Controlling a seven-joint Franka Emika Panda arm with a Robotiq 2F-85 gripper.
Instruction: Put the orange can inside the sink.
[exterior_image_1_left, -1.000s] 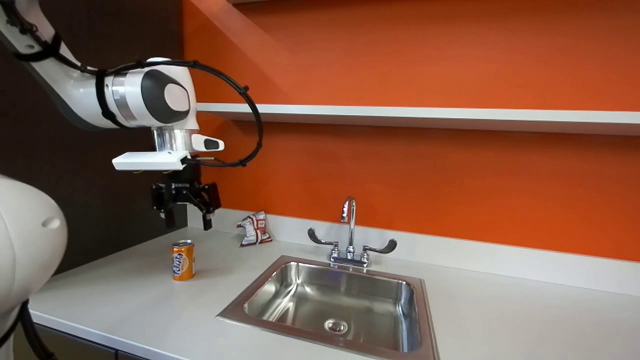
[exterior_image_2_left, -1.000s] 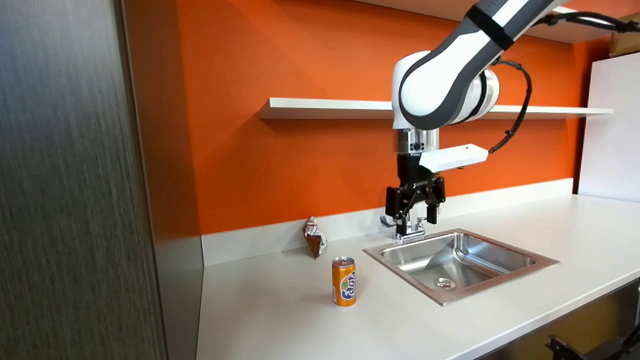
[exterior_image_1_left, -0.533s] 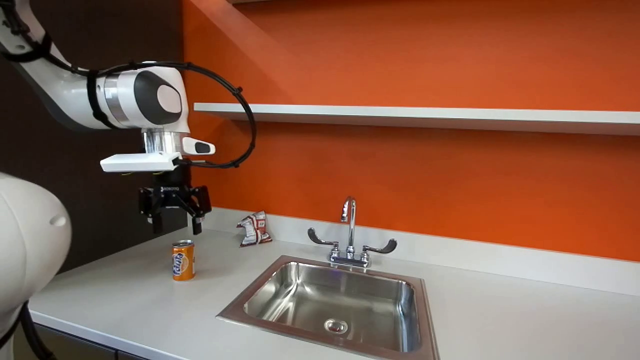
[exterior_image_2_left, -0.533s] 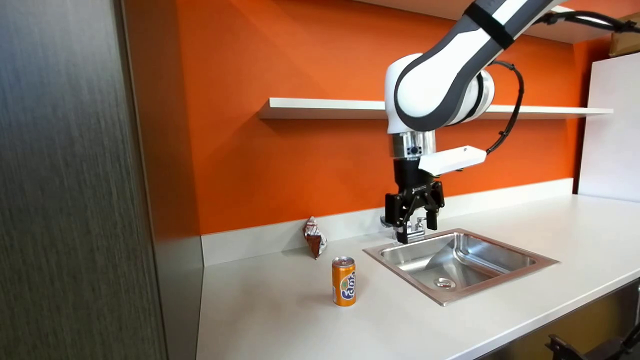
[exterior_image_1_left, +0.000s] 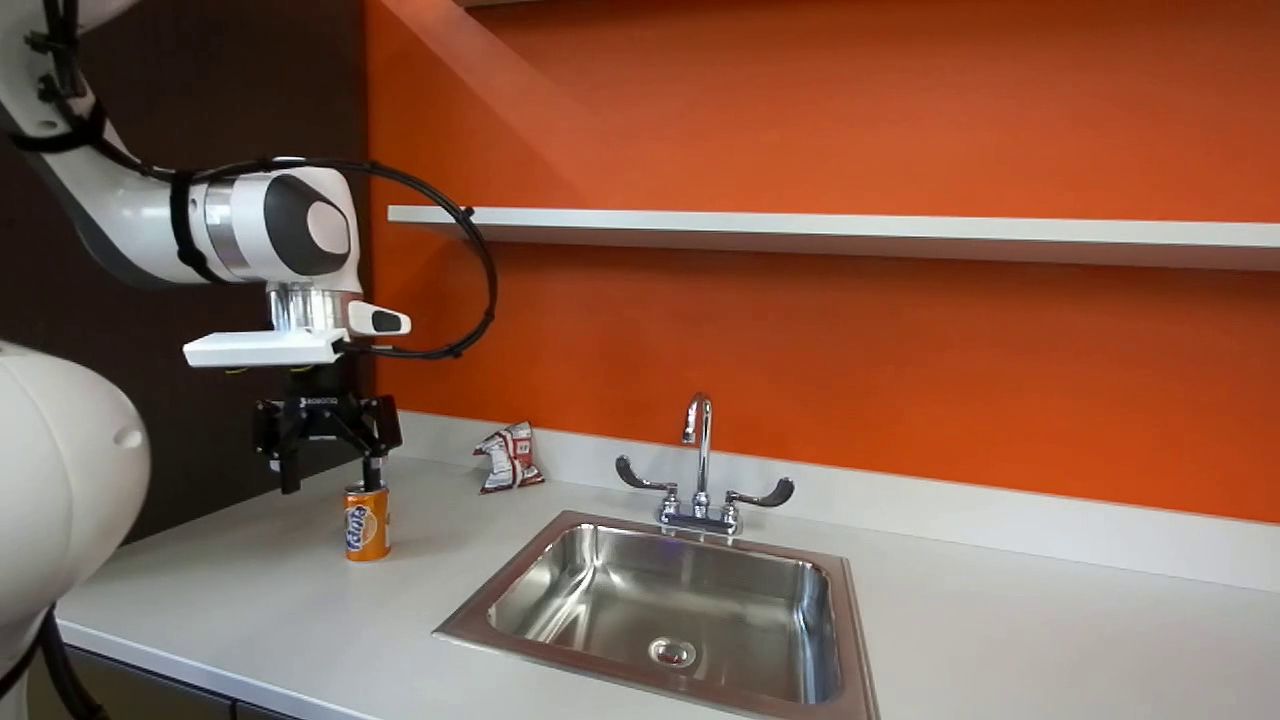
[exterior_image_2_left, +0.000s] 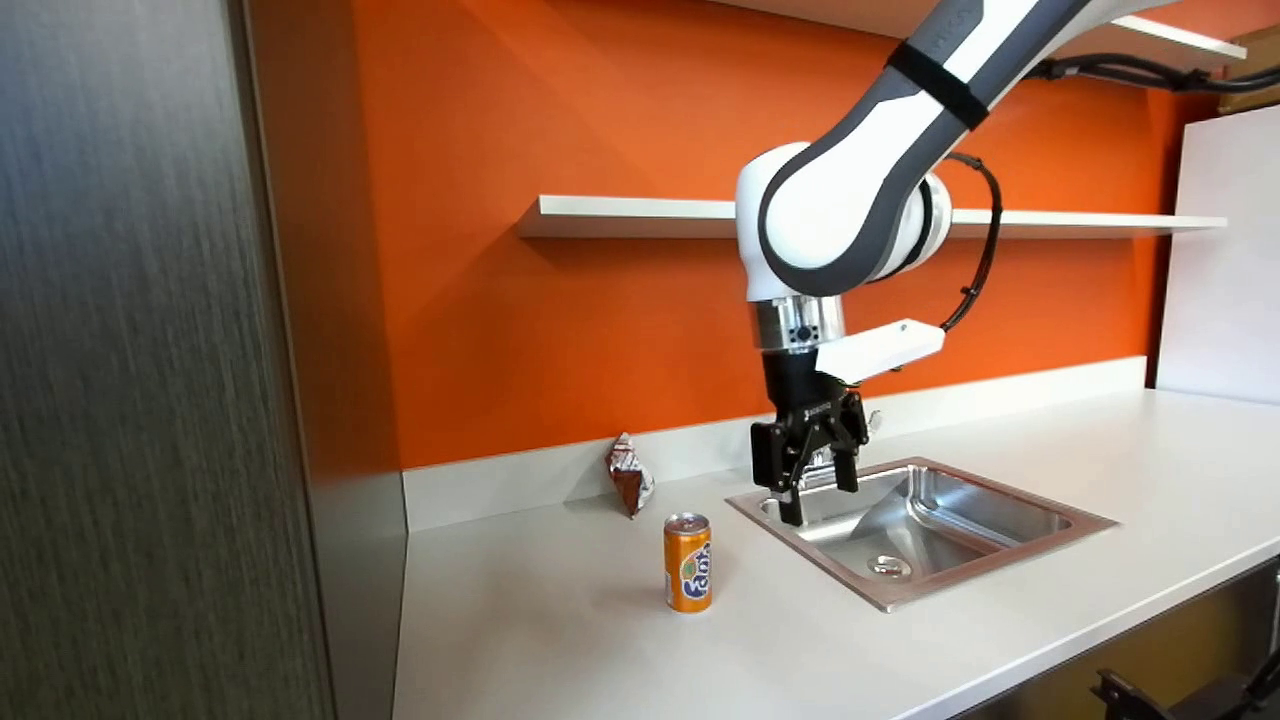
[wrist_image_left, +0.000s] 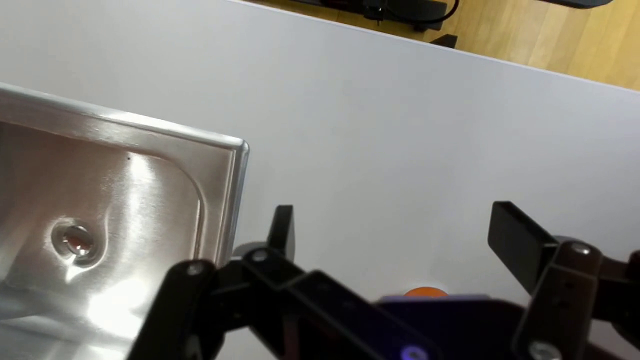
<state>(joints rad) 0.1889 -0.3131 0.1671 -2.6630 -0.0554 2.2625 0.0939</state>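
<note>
The orange can (exterior_image_1_left: 366, 530) stands upright on the counter, left of the sink (exterior_image_1_left: 560, 655). In an exterior view it stands at the centre (exterior_image_2_left: 687, 570), with the sink (exterior_image_2_left: 850, 578) to its right. My gripper (exterior_image_1_left: 331, 482) is open and empty above the counter; one fingertip overlaps the can's top in that view. In an exterior view the gripper (exterior_image_2_left: 818, 498) hangs right of the can, apart from it. In the wrist view only an orange sliver of the can (wrist_image_left: 425, 291) shows behind the gripper body, between the spread fingers (wrist_image_left: 397, 225). The sink corner (wrist_image_left: 220, 165) is at left.
A red-and-white snack bag (exterior_image_1_left: 510, 458) leans by the backsplash; it also shows in an exterior view (exterior_image_2_left: 629, 475). The chrome faucet (exterior_image_1_left: 702, 460) with two handles rises behind the sink. A white shelf (exterior_image_1_left: 800, 232) runs along the orange wall. A dark panel (exterior_image_2_left: 330, 500) bounds the counter.
My open gripper has moved down and to the left in both exterior views, nearer to the orange can. The can, the sink and the bag have not moved.
</note>
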